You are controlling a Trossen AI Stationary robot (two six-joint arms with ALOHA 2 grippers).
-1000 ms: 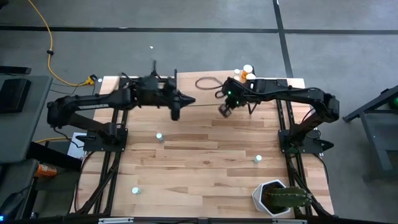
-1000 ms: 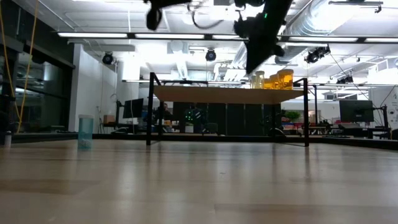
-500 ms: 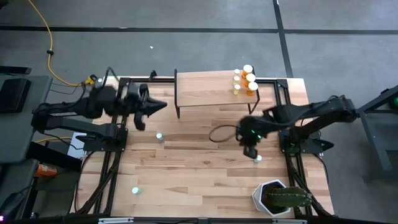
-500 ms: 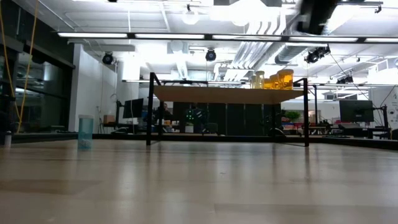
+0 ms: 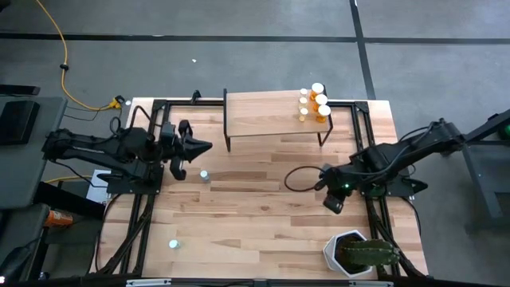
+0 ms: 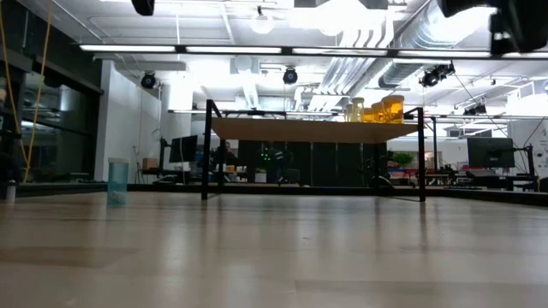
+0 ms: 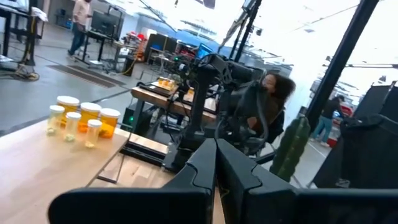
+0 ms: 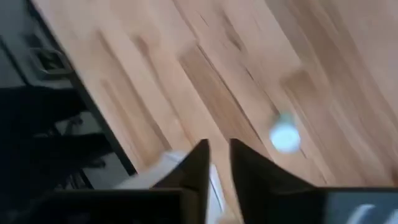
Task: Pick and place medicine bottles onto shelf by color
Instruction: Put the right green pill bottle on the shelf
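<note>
Right hand hovers beside white pot holding green plant.

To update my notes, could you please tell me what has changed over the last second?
Both arms left the shelf. The right gripper swung to the table's near right, above a pale blue bottle, jaws slightly parted and empty. The left gripper drew back to the left, jaws shut. The orange bottles on the shelf and the plant pot stayed put.
</note>
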